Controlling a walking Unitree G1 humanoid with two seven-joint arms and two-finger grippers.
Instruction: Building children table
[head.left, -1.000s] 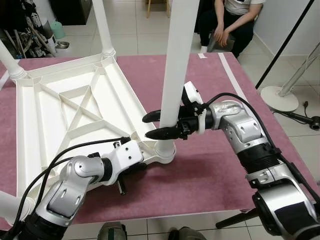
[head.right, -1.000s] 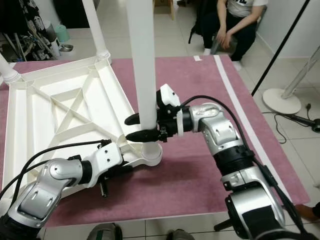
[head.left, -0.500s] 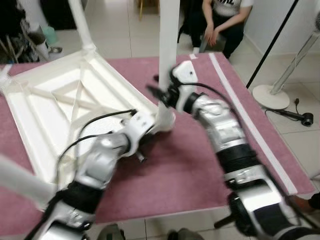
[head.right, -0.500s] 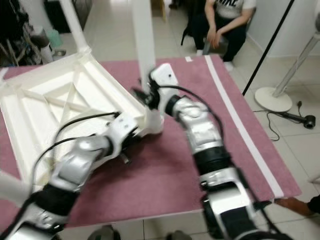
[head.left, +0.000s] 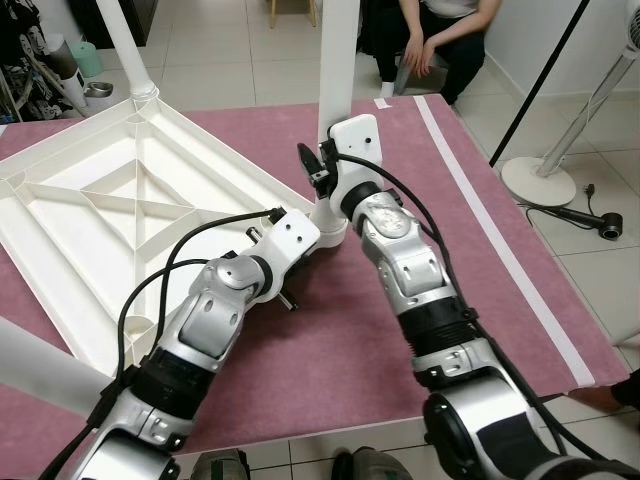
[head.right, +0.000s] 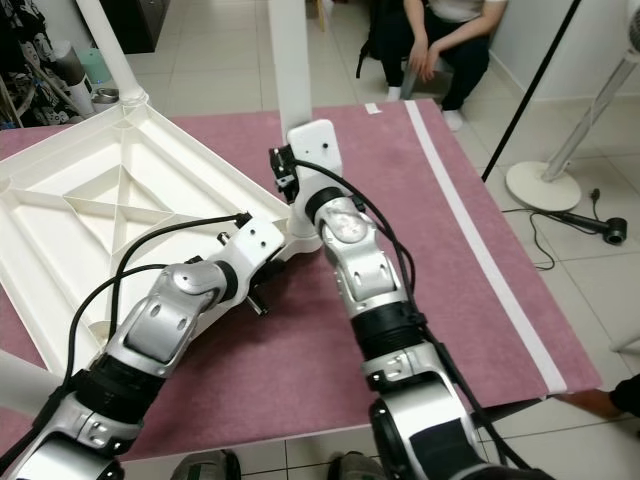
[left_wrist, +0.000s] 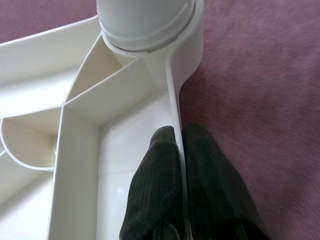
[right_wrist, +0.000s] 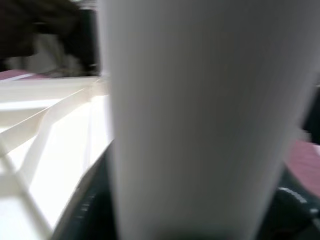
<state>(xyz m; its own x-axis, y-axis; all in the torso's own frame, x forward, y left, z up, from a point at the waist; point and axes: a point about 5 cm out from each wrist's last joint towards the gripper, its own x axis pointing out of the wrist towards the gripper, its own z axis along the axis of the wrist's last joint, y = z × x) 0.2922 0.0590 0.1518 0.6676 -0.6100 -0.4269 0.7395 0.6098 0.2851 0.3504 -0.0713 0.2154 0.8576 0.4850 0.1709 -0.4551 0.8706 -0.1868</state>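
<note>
I have the white children's table top (head.left: 120, 200) lying upside down on the purple mat (head.left: 400, 150), ribbed underside facing up. One leg (head.left: 338, 60) stands upright in the corner socket (head.left: 330, 225) nearest the right arm; another leg (head.left: 125, 45) stands in the far corner. Left tool (left_wrist: 179, 165) is at the table's edge just beside that near socket, its two black fingers (left_wrist: 155, 190) pinched together on the thin rim wall, one finger each side. Right tool (head.left: 312, 170) is on the upright leg a little above the socket; wrist view is all white leg with dark fingers (right_wrist: 82, 215) at both sides, blurry, but I'd say it's clamped around the leg. A person (head.left: 430, 40) sits on a low stool beyond the mat, and a fan base (head.left: 535, 180) stands off to the right.
</note>
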